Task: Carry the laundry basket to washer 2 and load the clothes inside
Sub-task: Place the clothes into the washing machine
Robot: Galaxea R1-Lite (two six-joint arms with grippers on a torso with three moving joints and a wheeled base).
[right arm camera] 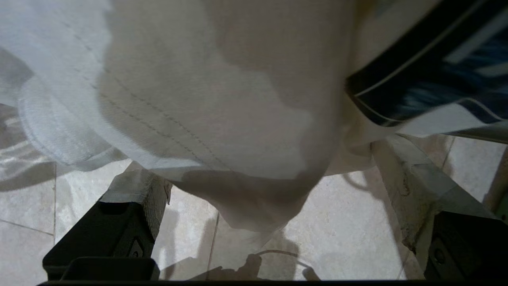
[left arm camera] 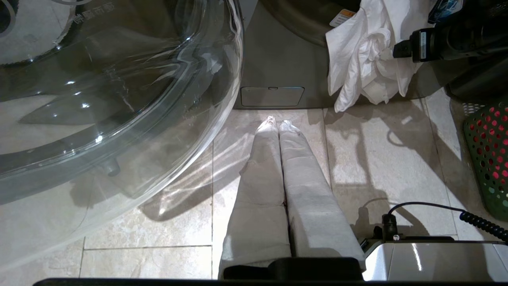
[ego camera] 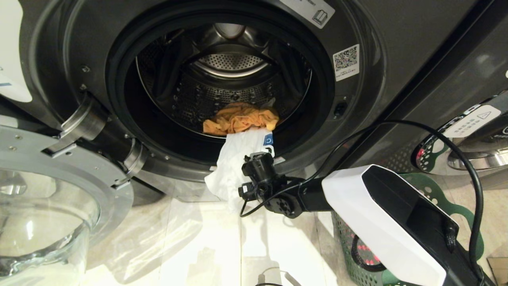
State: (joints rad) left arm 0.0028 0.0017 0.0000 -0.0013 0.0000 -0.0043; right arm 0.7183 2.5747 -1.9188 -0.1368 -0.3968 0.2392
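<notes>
- Right gripper (ego camera: 254, 169): its fingers (right arm camera: 137, 190) stand wide apart on either side of the hanging white cloth, holding nothing. It sits just below the washer's door opening, right against the drooping fabric.
- White garment (ego camera: 234, 167): soft, thin cotton with a visible stitched hem and a dark blue print near one edge. It hangs half out of the drum, draped over the rubber door seal and dangling toward the floor (ego camera: 198, 238). It should be light and limp and will sag and fold wherever it is lifted. The best hold is probably a bunched pinch on the thick hanging part, then a push up and inward.
- Yellow-orange garment (ego camera: 240, 119): crumpled and soft, lying just inside the drum's front lip, touching the top of the white one.
- Washer 2 (ego camera: 222, 79): dark grey front-loader with its round opening exposed, showing a perforated steel drum. Its glass door (ego camera: 43, 198) is swung open to the robot's left. No number label can be read here.
- Laundry basket (ego camera: 357, 254): dark green plastic with round holes, standing on the floor to the right of the washer, partly hidden by the right arm. Something red-pink shows through the holes, so one garment likely remains inside.
- Left gripper (left arm camera: 278, 125): parked low over the floor tiles in front of the washer, fingers pressed together and empty.
</notes>
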